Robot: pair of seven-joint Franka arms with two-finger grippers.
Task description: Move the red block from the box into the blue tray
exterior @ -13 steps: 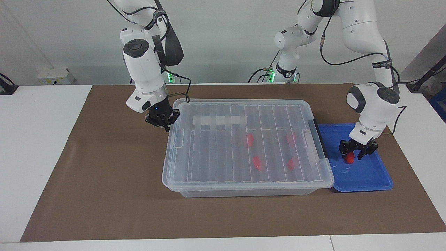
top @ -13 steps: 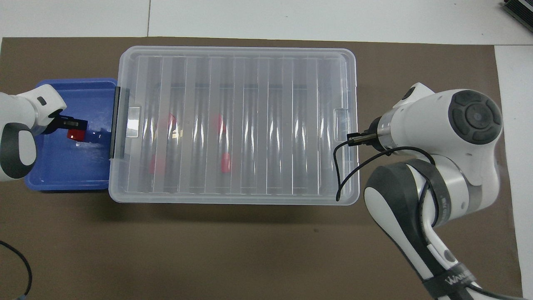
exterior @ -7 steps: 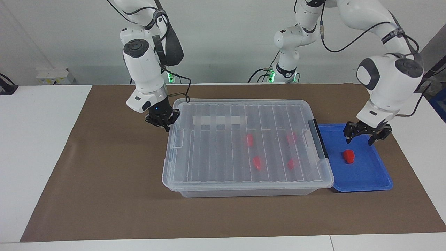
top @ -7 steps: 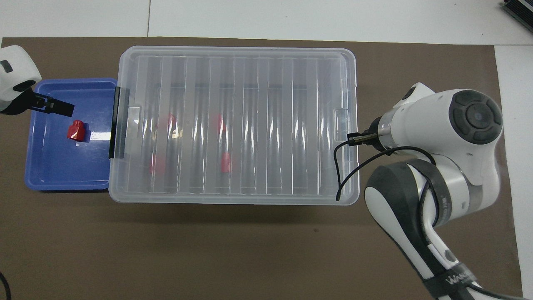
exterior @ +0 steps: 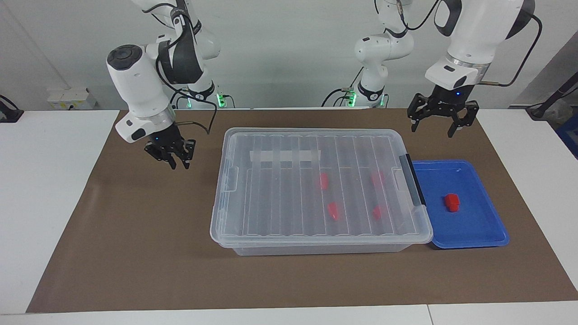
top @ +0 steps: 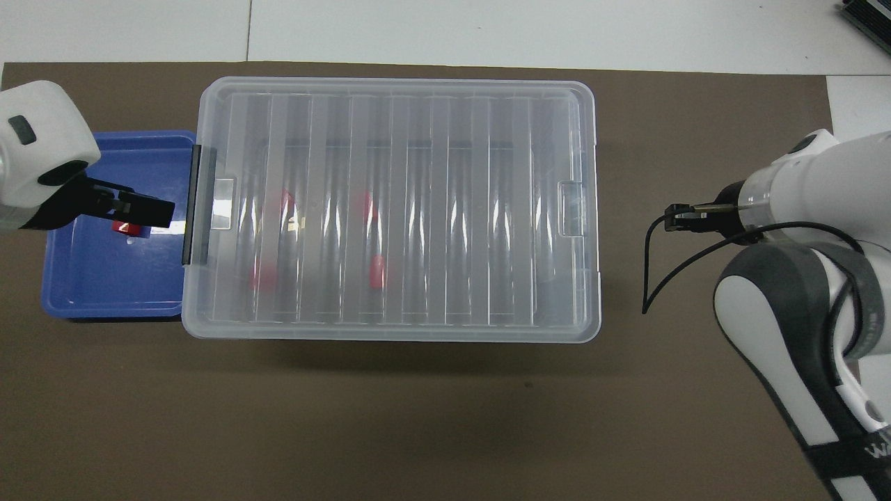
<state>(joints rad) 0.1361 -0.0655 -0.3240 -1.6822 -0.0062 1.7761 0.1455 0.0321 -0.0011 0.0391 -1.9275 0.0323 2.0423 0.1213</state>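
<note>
A red block (exterior: 451,201) lies alone in the blue tray (exterior: 474,230), apart from both grippers. In the overhead view it (top: 124,227) is partly covered by my raised left gripper (top: 120,209) over the tray (top: 104,285). My left gripper (exterior: 440,125) is open and empty, high up near where the tray meets the box. The clear box (exterior: 235,135) has its ribbed lid on; several red blocks (exterior: 333,211) show through it. My right gripper (exterior: 177,161) is partly open and empty, over the mat beside the box's end toward the right arm.
A brown mat (exterior: 135,253) covers the table under the box (top: 585,209) and tray. A dark latch bar (exterior: 413,180) runs along the box's end next to the tray. My right gripper (top: 675,217) hangs beside the box's unlatched end.
My left gripper let go of the red block in the tray and rose up and back toward its base. My right gripper drew away from the box's end toward the right arm's end.
</note>
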